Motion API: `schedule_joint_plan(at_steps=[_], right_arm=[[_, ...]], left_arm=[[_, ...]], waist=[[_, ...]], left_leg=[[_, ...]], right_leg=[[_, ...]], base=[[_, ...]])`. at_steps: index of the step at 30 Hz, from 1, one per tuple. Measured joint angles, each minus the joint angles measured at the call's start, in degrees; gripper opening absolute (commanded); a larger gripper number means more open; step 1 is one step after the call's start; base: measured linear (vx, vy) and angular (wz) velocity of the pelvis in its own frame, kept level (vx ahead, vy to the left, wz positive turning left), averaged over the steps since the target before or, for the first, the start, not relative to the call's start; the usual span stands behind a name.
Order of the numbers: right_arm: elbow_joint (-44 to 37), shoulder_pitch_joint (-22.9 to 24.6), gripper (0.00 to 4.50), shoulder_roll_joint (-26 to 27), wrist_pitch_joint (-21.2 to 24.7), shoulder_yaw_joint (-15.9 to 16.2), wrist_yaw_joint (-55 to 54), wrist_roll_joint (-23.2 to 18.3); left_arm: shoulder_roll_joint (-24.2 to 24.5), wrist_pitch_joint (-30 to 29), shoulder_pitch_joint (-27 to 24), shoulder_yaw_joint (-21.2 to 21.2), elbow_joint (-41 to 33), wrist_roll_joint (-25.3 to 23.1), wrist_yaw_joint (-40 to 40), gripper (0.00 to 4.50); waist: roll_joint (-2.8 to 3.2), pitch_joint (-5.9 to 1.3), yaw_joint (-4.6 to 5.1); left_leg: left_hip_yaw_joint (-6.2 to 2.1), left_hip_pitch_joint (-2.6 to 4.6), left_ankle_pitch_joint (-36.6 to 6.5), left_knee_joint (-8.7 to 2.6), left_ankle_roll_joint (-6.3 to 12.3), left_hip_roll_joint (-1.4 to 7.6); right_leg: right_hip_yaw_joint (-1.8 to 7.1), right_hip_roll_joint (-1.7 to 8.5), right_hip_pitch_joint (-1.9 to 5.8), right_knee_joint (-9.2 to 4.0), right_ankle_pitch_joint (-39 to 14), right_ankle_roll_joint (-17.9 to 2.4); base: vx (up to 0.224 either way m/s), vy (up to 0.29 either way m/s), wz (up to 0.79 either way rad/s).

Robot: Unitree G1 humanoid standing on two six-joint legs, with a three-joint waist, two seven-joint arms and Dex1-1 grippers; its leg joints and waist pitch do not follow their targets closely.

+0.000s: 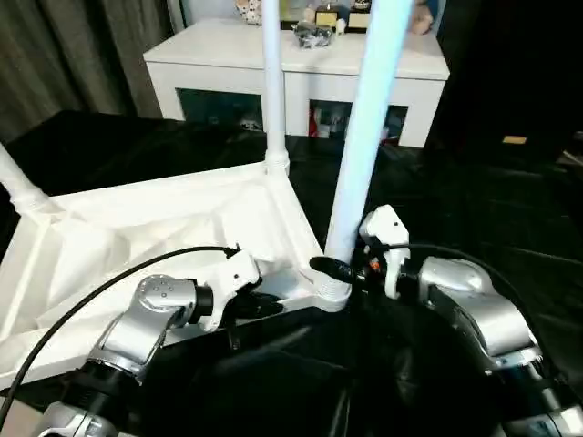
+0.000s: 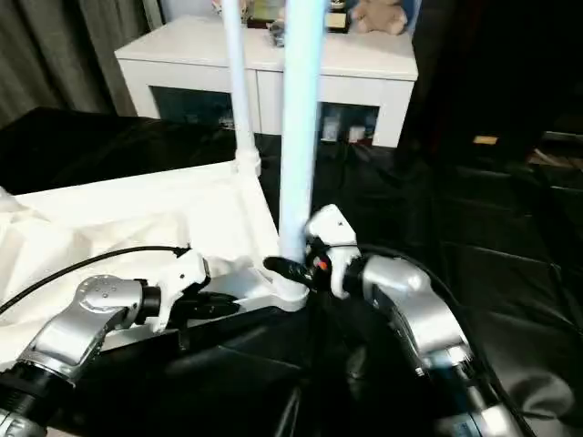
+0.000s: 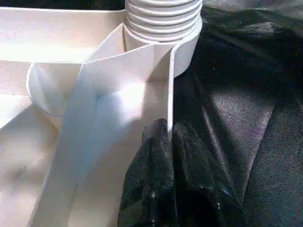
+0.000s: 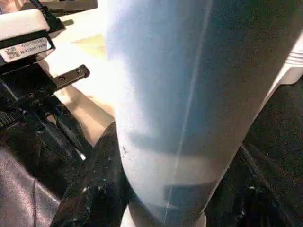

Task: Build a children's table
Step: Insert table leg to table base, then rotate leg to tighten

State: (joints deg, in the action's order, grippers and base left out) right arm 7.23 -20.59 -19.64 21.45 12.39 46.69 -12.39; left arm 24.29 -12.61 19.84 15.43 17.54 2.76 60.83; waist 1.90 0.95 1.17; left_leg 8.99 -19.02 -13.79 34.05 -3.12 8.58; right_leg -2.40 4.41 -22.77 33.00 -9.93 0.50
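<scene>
The children's table lies upside down on the black cloth, the ribbed underside of its top (image 1: 137, 237) facing up. Three white legs stand up from it: one at the far corner (image 1: 272, 91), one at the left edge (image 1: 20, 189), and one at the near corner (image 1: 364, 127). My right gripper (image 1: 333, 268) is closed around the base of the near leg (image 4: 170, 94), just above its ribbed socket (image 3: 161, 19). My left gripper (image 3: 168, 130) is shut on the thin rim wall (image 3: 169, 85) of the top, beside that same corner.
A white cabinet (image 1: 301, 68) with dark glass doors stands behind the work, with small toys on top. Black cloth (image 1: 474, 200) covers the surface to the right and front. A black cable (image 1: 91, 296) loops over my left forearm.
</scene>
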Motion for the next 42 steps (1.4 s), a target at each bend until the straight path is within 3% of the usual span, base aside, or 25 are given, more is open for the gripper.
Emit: schedule_joint_plan(at_steps=[10, 15, 17, 21, 25, 26, 27, 28, 29, 30, 31, 32, 33, 36, 39, 42], right_arm=[[0.2, 0.0, 1.83, 0.7, 0.0, 0.0, -0.5, 0.1], [2.6, -1.1, 1.83, 4.8, 0.0, -0.5, -7.2, 1.6], [4.7, -2.4, 1.83, 7.5, 0.0, -0.8, -12.3, 2.7], [8.9, -4.5, 1.83, 12.8, 0.0, -3.4, -23.5, 4.2], [13.4, -6.8, 1.83, 16.2, 0.2, -5.6, -31.9, 5.8], [14.5, -7.5, 1.83, 16.8, 0.2, -6.1, -33.7, 6.1], [15.9, -8.4, 1.83, 17.4, 0.2, -6.9, -35.8, 6.6], [16.2, -8.5, 1.83, 16.9, 0.1, -7.7, -36.8, 6.7], [17.5, -9.6, 1.83, 17.3, 0.0, -7.7, -37.8, 6.9], [19.0, -11.0, 1.83, 17.4, -0.6, -7.9, -39.1, 7.6], [20.2, -11.6, 1.83, 17.7, -1.2, -7.9, -40.3, 8.1], [21.0, -12.1, 1.83, 18.0, -2.1, -8.3, -41.6, 8.7], [22.5, -12.9, 1.83, 18.2, -2.7, -9.0, -43.1, 9.1], [24.2, -13.2, 1.83, 19.5, -3.5, -9.5, -44.7, 10.3], [25.2, -13.6, 1.83, 20.1, -3.9, -9.5, -46.3, 11.9], [26.1, -14.0, 1.83, 20.4, -4.6, -9.5, -46.5, 12.2]], left_arm=[[0.1, 0.0, -0.1, -0.2, 0.1, 0.1, -0.2, 0.0], [-0.6, -1.2, 0.8, -1.0, 1.7, -0.2, -2.9, 0.0], [-1.4, -2.6, 1.2, -1.5, 1.9, -0.4, -5.3, 0.0], [-5.5, -8.3, 2.5, -2.0, 1.8, -1.2, -11.6, 0.0], [-11.2, -14.8, 4.0, -2.1, 1.5, -2.6, -18.4, 0.0], [-12.7, -16.3, 4.7, -2.1, 1.8, -3.0, -20.1, 0.0], [-14.9, -18.0, 5.9, -2.0, 2.8, -3.5, -22.6, 0.0], [-16.8, -18.9, 7.0, -1.6, 3.6, -4.0, -24.3, 0.0], [-17.4, -19.3, 7.4, -1.6, 3.7, -4.4, -25.4, 0.0], [-19.0, -19.6, 8.0, -1.6, 4.2, -4.8, -27.3, 0.0], [-20.3, -19.7, 8.2, -1.7, 4.8, -5.0, -28.6, 0.0], [-21.5, -20.1, 8.9, -1.7, 5.5, -5.1, -29.9, 0.0], [-23.4, -20.5, 9.8, -1.5, 6.6, -5.6, -32.1, 0.0], [-25.0, -21.0, 10.2, -1.3, 7.8, -6.5, -35.4, 0.0], [-25.6, -21.6, 10.6, -1.0, 8.0, -7.1, -36.5, 0.0], [-24.8, -21.8, 10.9, -1.0, 8.2, -7.0, -36.6, 0.0]], waist=[[-0.08, -0.05, 0.05], [-0.11, 0.01, 0.43], [0.06, 0.16, 0.88], [1.03, 0.84, 2.27], [0.57, 1.54, 2.54], [0.5, 1.73, 2.12], [-0.07, 1.81, 1.35], [-1.49, 1.46, -0.45], [-3.57, 0.84, -1.4], [-3.04, 0.76, -2.8], [-2.06, 0.36, -3.9], [-1.35, 0.18, -4.53], [-1.57, -0.16, -4.7], [-2.29, -0.45, -4.46], [-2.8, -0.69, -4.45], [-2.87, -0.67, -4.3]], left_leg=[[-0.01, 0.01, 0.0, 0.0, 0.0, 0.0], [-0.18, 0.04, 0.0, 0.0, -0.01, -0.05], [-0.69, -0.06, 0.0, -0.01, -0.03, -0.15], [-2.28, -0.02, -0.1, -0.22, -0.05, -0.13], [-2.19, 0.71, -0.1, -1.19, -0.04, -0.15], [-2.07, 0.98, -0.1, -1.58, -0.04, -0.04], [-1.47, 1.01, -0.1, -2.27, -0.04, 0.16], [0.76, 1.23, 0.0, -2.4, -0.02, 0.56], [2.32, 1.28, 0.0, -2.21, -0.07, 0.26], [1.05, 0.89, -0.4, -0.7, 0.32, 0.39], [-0.74, 0.81, -0.8, -0.16, 0.97, 0.22], [-1.85, 0.82, 0.0, -0.5, -0.23, 0.18], [-1.82, 0.82, 1.2, -1.41, -2.13, 0.28], [-1.17, 0.94, 1.4, -1.89, -2.29, 0.67], [-1.07, 0.9, 1.4, -2.2, -2.29, 0.8], [-0.86, 0.9, 1.4, -2.23, -2.28, 0.83]], right_leg=[[-0.01, 0.0, -0.07, -0.03, 0.0, 0.0], [-0.15, 0.0, -0.24, -0.13, -0.2, 0.1], [-0.64, 0.0, -0.22, -0.7, -0.2, 0.1], [-2.89, 0.21, 0.9, -2.6, -1.6, 0.0], [-4.25, 0.93, 2.05, -3.02, -2.8, -0.1], [-4.47, 1.0, 2.38, -2.74, -3.7, -0.4], [-4.07, 1.03, 2.77, 0.66, -6.6, -1.1], [-2.16, 1.04, 2.8, 3.87, -7.4, -1.2], [0.0, 1.3, 2.95, 4.37, -7.3, 0.3], [0.03, 1.01, 2.38, 4.4, -7.1, 0.5], [-0.26, 0.89, 2.37, 4.35, -7.1, 0.5], [-0.88, 0.84, 2.15, 4.22, -7.0, 0.6], [-0.88, 0.68, 1.9, 3.93, -6.5, 0.4], [0.11, 0.0, 2.01, 2.97, -5.1, 0.2], [0.07, -0.12, 2.37, 2.22, -4.9, 0.3], [0.15, -0.12, 2.7, 1.77, -4.8, 0.3]], base=[[0.0, 0.0, 0.0], [0.0, 0.0, 0.0], [-0.025, 0.01, -0.07], [-0.013, 0.005, -0.04], [0.0, 0.0, 0.0], [-0.042, -0.035, 0.22], [-0.042, -0.035, 0.22], [-0.01, -0.086, 0.29], [0.106, -0.143, 0.13], [0.106, -0.143, 0.13], [0.161, -0.066, -0.38], [0.079, 0.025, -0.32], [0.079, 0.025, -0.32], [0.0, 0.0, 0.0], [0.0, 0.0, 0.0], [0.0, 0.0, 0.0]])
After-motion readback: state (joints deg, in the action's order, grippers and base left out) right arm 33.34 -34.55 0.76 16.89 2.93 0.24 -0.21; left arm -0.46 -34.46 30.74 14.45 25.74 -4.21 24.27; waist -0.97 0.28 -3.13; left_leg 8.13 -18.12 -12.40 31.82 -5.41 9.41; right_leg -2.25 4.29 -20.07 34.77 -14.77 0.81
